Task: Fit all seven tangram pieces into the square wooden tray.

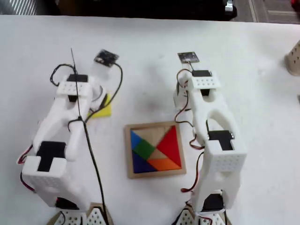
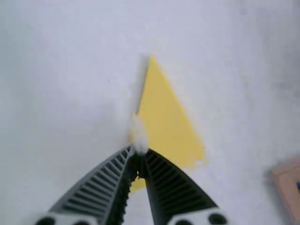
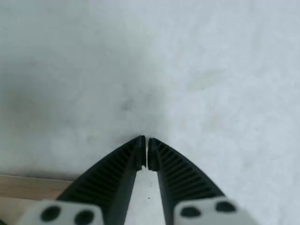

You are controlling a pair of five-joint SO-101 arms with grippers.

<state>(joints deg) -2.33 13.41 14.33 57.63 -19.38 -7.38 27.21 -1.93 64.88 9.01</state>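
Note:
The square wooden tray (image 1: pixel 128 152) lies between the two arms. It holds a blue (image 1: pixel 136 139), a green (image 1: pixel 144 149), a red (image 1: pixel 169 143), an orange (image 1: pixel 164 164) and a dark blue piece (image 1: pixel 139 164), with bare wood showing along its far side. A yellow triangle (image 1: pixel 105 108) (image 2: pixel 166 119) lies flat on the table left of the tray, beside the left arm (image 1: pixel 70 108). My left gripper (image 2: pixel 139 153) is shut, its tips over the triangle's edge. My right gripper (image 3: pixel 145 143) is shut over bare table, with the tray's rim (image 3: pixel 28 185) close by.
Two small black boards (image 1: pixel 106 57) (image 1: pixel 188 57) are mounted on the grippers, with cables trailing from them. A pale perforated object (image 1: pixel 294 58) stands at the far right edge. The tray's corner (image 2: pixel 288 187) shows in the left wrist view.

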